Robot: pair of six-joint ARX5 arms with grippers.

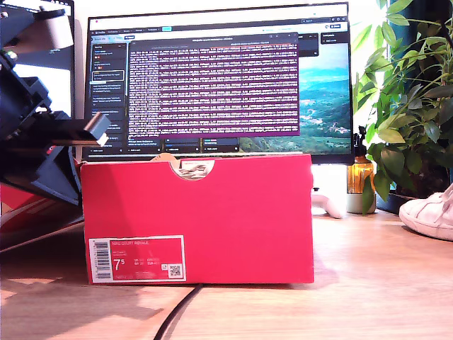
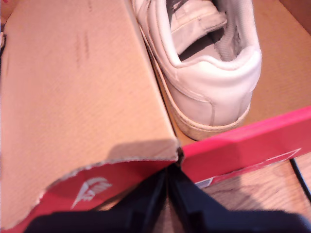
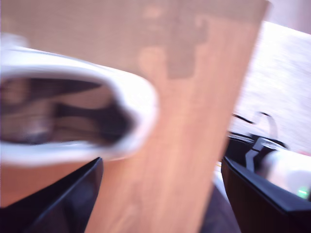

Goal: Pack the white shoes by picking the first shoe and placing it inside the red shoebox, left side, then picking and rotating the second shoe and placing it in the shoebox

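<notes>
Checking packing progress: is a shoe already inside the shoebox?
Yes, the first wrist view shows a white shoe resting heel-first inside the red shoebox.

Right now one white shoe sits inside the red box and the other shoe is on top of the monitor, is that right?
Not quite. One shoe does sit inside the red box, but the other shoe is not on the monitor. The exterior view shows it on the table, at that view's right edge.
</notes>
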